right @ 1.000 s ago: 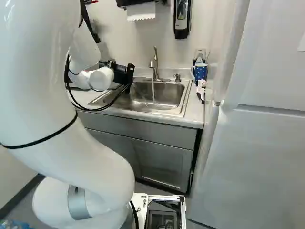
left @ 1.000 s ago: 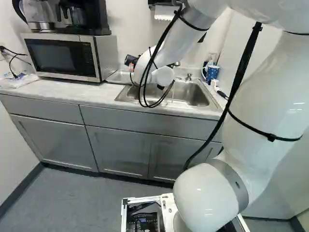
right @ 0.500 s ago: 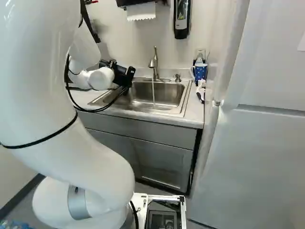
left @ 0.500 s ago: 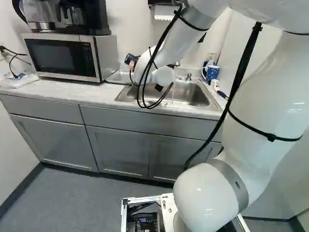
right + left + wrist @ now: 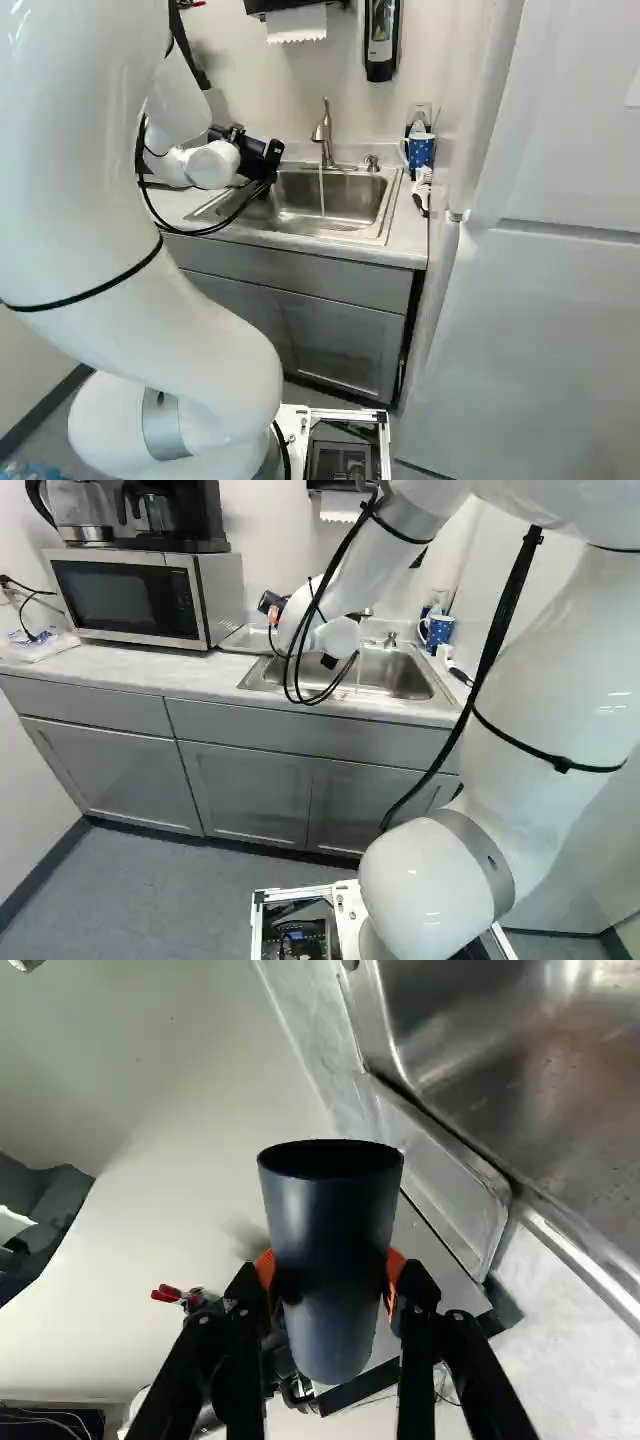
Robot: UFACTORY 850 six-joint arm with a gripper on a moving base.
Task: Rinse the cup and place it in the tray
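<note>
Viewing the scene from the right base camera, we see the white arm (image 5: 120, 250) reach forward at the left, its black gripper (image 5: 262, 155) near the left edge of the sink (image 5: 345, 205). From the faucet (image 5: 323, 140) at the far side, a thin stream of water (image 5: 322, 190) falls into the basin; the gripper lies left of it, well apart. At the far right corner of the counter (image 5: 408, 228) we note a blue mug (image 5: 421, 150) with white dots and, nearer to us, a white-bristled brush (image 5: 423, 190). A paper towel dispenser (image 5: 295, 22) and a soap dispenser (image 5: 382, 38) hang on the far wall.

In the left base view, we find the microwave (image 5: 125, 598) at the left, bearing a coffee maker (image 5: 165, 515). A shallow tray (image 5: 240, 638) lies between the microwave and the sink, partly hidden by the arm.

In the wrist view, we observe the dark cup (image 5: 335, 1220) grasped between the two fingers, an orange pad (image 5: 396, 1275) pressing its wall from either side. The cup's round mouth shows; past the cup we distinguish the tray just beside the sink, apart from the cup.
</note>
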